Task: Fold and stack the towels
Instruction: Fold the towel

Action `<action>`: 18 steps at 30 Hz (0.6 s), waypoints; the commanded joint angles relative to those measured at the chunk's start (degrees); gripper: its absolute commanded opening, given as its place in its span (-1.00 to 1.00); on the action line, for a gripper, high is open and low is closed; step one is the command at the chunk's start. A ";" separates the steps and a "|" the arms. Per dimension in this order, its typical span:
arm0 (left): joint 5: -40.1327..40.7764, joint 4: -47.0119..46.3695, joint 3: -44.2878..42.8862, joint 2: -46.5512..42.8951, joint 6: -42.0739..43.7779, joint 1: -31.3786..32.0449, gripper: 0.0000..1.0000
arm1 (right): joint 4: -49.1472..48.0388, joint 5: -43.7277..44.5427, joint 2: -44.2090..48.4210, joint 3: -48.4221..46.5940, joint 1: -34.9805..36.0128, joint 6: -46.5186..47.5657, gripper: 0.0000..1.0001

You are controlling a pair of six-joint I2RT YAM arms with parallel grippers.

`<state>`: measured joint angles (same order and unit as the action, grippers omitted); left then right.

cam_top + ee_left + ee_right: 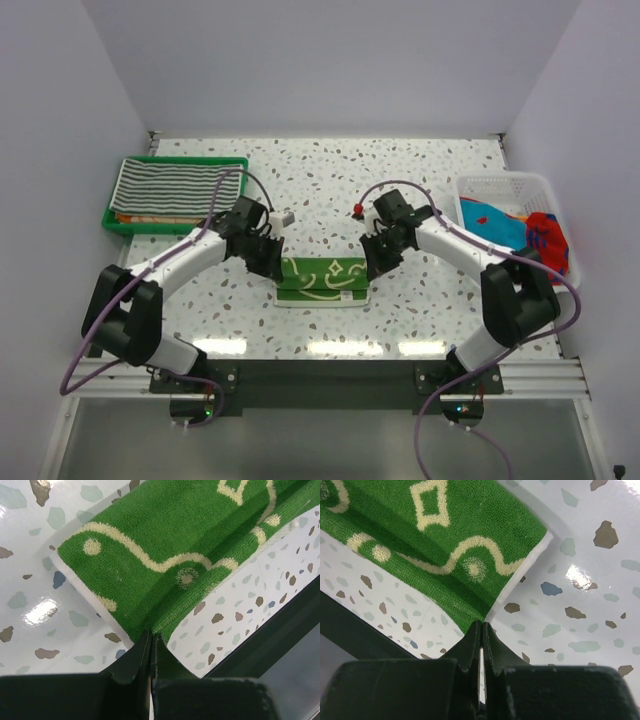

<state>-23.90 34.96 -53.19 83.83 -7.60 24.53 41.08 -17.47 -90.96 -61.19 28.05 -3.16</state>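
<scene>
Corners of the green towel are being clamped by left gripper and right gripper; level, matched travel is being advised.

- My left arm reaches inward to the centre, wrist pitched down.
- My left gripper has its jaws pinched together on a corner of the green towel.
- My right arm mirrors that; the right gripper is clamped on the opposite corner.

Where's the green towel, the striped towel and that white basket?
green towel [322, 281], overhead view, middle of its patterned top.
striped towel [170, 185], overhead view, centre of its striped face.
white basket [505, 181], overhead view, its far rim.
</scene>
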 commanded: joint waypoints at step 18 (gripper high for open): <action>3.60 4.24 1.07 2.48 -4.18 0.78 -1.00 | 4.18 3.85 -0.54 -1.04 0.25 -1.67 -1.00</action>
<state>-23.79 35.07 -51.24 87.64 -11.44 25.65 40.97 -17.50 -94.37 -60.51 28.64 -4.54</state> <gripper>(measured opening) 0.024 0.014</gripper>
